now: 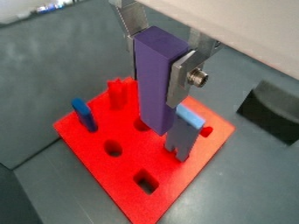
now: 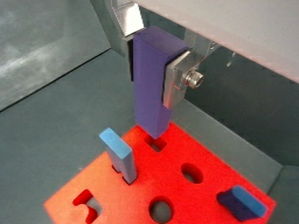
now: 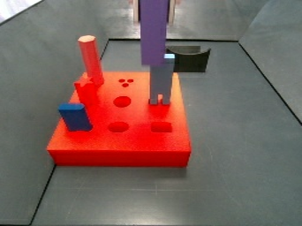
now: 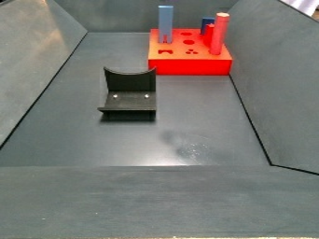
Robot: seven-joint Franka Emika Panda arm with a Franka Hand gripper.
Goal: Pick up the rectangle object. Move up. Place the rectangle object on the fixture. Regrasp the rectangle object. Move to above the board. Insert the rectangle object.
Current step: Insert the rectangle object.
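Observation:
My gripper (image 1: 159,66) is shut on the rectangle object (image 1: 156,80), a dark purple block hanging upright between the silver fingers (image 1: 180,77). Both wrist views show the same grip, with the gripper (image 2: 156,72) clamped on the block's (image 2: 149,87) upper part. Its lower end hangs above the orange-red board (image 1: 111,171), near the rectangular hole. In a side view the block (image 3: 154,32) stands clear above the board (image 3: 118,148). The black fixture (image 3: 190,60) sits behind the board and is bare (image 4: 129,91).
On the board stand a grey-blue peg (image 3: 165,81), a short blue block (image 3: 73,116) and a red cylinder (image 3: 88,56). The peg (image 1: 186,133) is close beside the purple block's lower end. Dark walls (image 4: 50,65) enclose the floor.

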